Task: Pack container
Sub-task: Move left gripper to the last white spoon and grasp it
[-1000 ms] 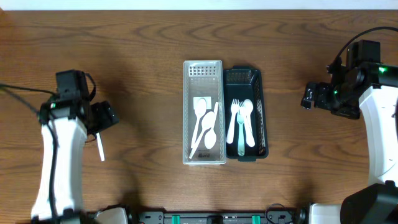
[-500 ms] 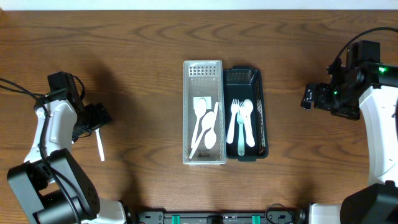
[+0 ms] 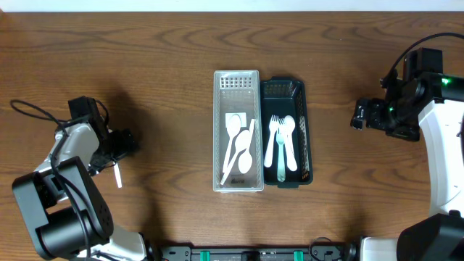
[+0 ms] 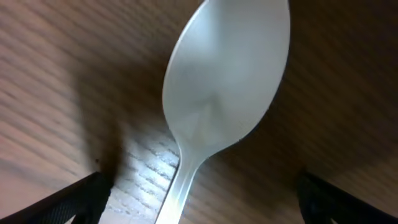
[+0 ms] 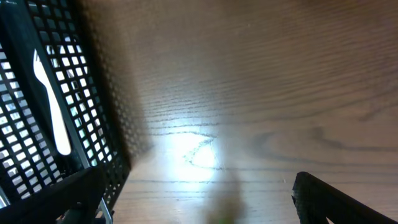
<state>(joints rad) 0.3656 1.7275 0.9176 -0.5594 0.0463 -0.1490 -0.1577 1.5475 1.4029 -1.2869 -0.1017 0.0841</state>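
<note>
1. the left gripper (image 3: 122, 143) is at the 9 o'clock side of the table (image 3: 167, 51), close over the wood and well apart from both bins.
2. its fingers (image 4: 71, 202) are spread wide and clamp nothing.
3. a white spoon (image 4: 227, 81) lies flat on the table between them, touched by neither. in the left wrist view its bowl is at 12 o'clock and its handle runs to 6 o'clock.
4. the clear bin (image 3: 238, 80) stands at the table's centre, long side running 12 to 6, with white cutlery (image 3: 239, 148) inside.
5. the dark basket (image 3: 304, 109) touches the bin's 3 o'clock side and holds pale forks and a spoon (image 3: 281, 145).
6. the right gripper (image 3: 359, 114) is at 3 o'clock, apart from the basket, its fingers open over bare wood. its wrist view shows the basket at 9 o'clock, with a white fork (image 5: 53, 106) inside it.
</note>
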